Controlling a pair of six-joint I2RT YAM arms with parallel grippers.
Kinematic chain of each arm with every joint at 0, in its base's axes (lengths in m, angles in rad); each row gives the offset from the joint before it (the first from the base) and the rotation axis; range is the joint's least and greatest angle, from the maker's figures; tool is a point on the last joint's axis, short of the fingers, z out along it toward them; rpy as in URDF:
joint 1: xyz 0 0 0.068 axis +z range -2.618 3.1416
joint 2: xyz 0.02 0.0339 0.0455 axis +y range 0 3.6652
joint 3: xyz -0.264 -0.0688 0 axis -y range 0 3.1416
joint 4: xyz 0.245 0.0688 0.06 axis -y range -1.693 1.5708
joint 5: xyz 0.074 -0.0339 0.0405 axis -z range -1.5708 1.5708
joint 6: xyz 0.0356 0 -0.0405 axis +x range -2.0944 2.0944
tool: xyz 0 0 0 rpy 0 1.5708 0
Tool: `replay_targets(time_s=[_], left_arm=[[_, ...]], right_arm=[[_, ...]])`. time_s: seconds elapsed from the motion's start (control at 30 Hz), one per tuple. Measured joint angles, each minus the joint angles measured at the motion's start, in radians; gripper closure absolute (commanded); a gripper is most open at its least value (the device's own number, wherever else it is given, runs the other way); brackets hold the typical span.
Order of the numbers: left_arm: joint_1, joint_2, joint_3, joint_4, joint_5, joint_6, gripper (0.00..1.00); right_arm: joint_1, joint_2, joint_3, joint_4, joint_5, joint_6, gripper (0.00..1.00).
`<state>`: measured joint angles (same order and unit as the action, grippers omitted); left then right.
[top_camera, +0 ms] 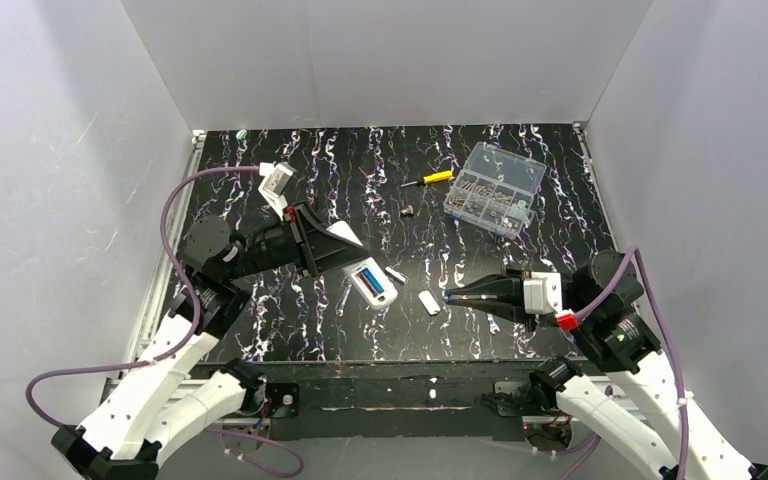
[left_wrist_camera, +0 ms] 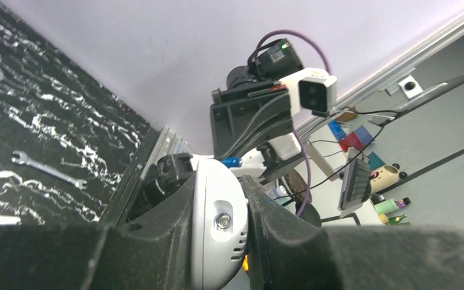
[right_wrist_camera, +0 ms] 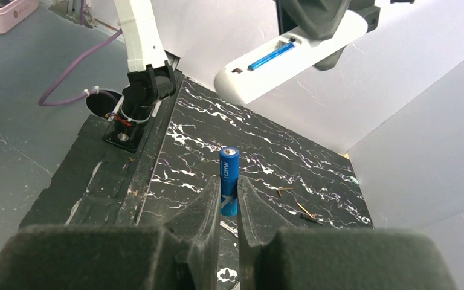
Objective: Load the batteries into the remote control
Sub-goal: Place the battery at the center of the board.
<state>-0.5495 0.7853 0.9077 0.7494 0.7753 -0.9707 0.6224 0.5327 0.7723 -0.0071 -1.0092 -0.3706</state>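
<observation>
my left pincer (top_camera: 345, 248) was clamped on the slim white plastic remote control (top_camera: 365, 275), one black finger (left_wrist_camera: 169, 229) pressed to each side of its rounded end. it held the handset out over the middle-left of the table, slanting toward the centre. the battery bay faced up, and one blue battery (top_camera: 371, 279) lay inside it. my right pincer (right_wrist_camera: 228, 193) was closed on a second blue-wrapped cylindrical battery (right_wrist_camera: 229, 169). it pinched the lower half, so the cell stood upright between the fingertips with its metal cap on top. from above, that pincer (top_camera: 452, 296) sat right of centre, pointing left at the remote and apart from it.

the surface was a black table top veined with white (top_camera: 290, 320), and plain white panels (top_camera: 380, 60) closed in the back and both sides. a small white flat cover (top_camera: 429, 302) lay on the table between the remote and the right pincer. a flat silver wrench (left_wrist_camera: 48, 170) lay flat on the black top in the left wrist view.

at the back right sat a clear plastic compartment box (top_camera: 495, 188), turned at an angle. its cells held small metal parts (top_camera: 482, 196) that i could not make out one by one. just to its left lay a yellow-handled screwdriver (top_camera: 430, 179), and nearer the middle lay a tiny dark piece (top_camera: 407, 211) i could not identify.
</observation>
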Motion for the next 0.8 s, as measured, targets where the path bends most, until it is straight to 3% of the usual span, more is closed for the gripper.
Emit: replay_targets(time_s=[0.27, 0.8], left_arm=[[0.000, 0.047, 0.000, 0.208, 0.014, -0.125, 1.00], [0.000, 0.043, 0.000, 0.236, 0.026, -0.151, 1.00]], right_arm=[[0.000, -0.002, 0.000, 0.000, 0.010, 0.001, 0.99], [0.000, -0.002, 0.000, 0.013, 0.012, 0.030, 0.99]])
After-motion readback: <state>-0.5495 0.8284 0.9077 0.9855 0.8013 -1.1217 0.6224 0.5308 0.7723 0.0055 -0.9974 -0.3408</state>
